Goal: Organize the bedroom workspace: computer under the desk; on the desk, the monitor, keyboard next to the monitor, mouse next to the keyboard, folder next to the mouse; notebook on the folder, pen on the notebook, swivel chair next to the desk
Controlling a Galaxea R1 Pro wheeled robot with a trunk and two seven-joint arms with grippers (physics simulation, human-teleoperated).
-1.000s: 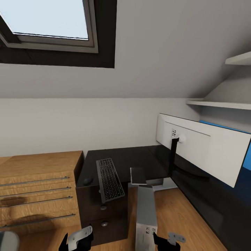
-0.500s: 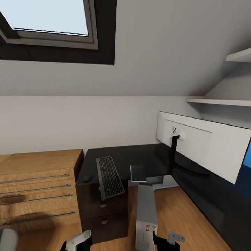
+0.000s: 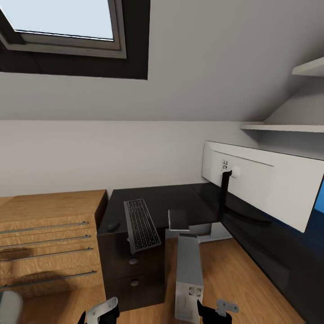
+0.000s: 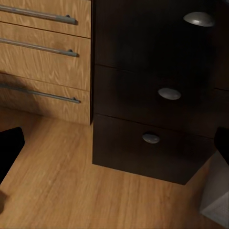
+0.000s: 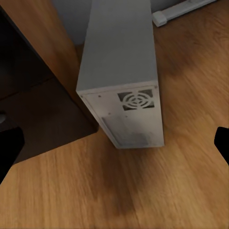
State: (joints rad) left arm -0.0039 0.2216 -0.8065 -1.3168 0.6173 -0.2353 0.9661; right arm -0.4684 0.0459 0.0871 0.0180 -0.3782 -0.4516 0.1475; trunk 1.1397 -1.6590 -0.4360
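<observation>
The black desk (image 3: 157,200) stands in the corner. On it lie the keyboard (image 3: 141,224), the mouse (image 3: 113,226) to its left and the grey notebook (image 3: 178,220) to its right. The monitor (image 3: 261,184) stands on the desk's right wing, white back toward me. The computer (image 3: 189,274) (image 5: 121,71) stands upright on the floor beside the desk drawers (image 4: 152,90). My left gripper (image 3: 101,310) (image 4: 114,143) and right gripper (image 3: 216,310) (image 5: 114,143) hover low over the floor, both open and empty. A grey corner of the swivel chair (image 3: 9,307) shows. Folder and pen are out of view.
A light wood cabinet (image 3: 45,238) with long metal handles stands against the desk's left side. White shelves (image 3: 288,128) hang on the right wall under the sloped ceiling. A blue surface (image 3: 318,198) shows behind the monitor. The wooden floor (image 3: 234,279) runs under the desk.
The whole picture has shifted up a little, so the camera has moved. The desk's things have not moved, and both grippers stay low at the picture's bottom edge.
</observation>
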